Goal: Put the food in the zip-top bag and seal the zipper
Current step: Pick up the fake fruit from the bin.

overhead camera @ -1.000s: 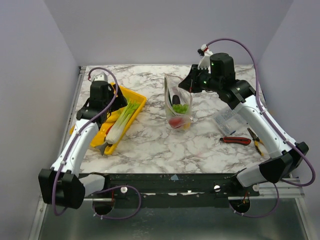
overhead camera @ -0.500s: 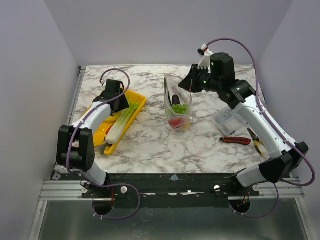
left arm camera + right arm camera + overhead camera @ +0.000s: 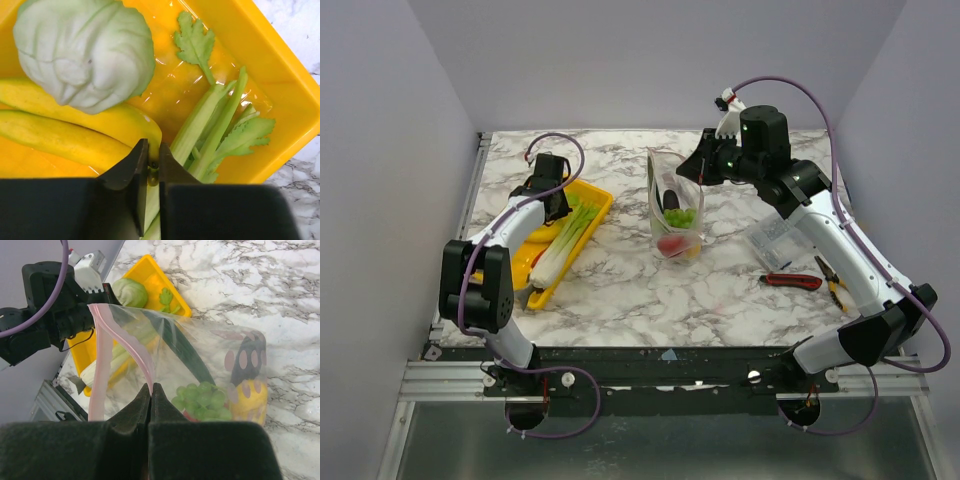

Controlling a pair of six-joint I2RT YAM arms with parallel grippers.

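Note:
The clear zip-top bag [image 3: 675, 205] stands upright mid-table with green grapes [image 3: 202, 400], a red piece and a dark piece inside. My right gripper [image 3: 151, 390] is shut on its pink zipper [image 3: 102, 360], holding the mouth up and open. More food lies in the yellow tray [image 3: 592, 190] at the left: a round pale green piece [image 3: 85, 50], yellow pieces [image 3: 75, 140] and thin green stalks [image 3: 210, 125]. My left gripper [image 3: 153, 160] is down in the tray, shut on the tip of a yellow piece beside the stalks.
A red-handled tool [image 3: 792, 281], yellow-handled pliers [image 3: 833, 283] and a small clear packet [image 3: 775, 236] lie at the right of the marble table. A long white-and-green bunch of celery lies along the tray's right side. Grey walls close in the sides and back.
My left arm has reached farther into the tray and its jaws have closed on the yellow piece's tip. The right arm and the bag have not moved.

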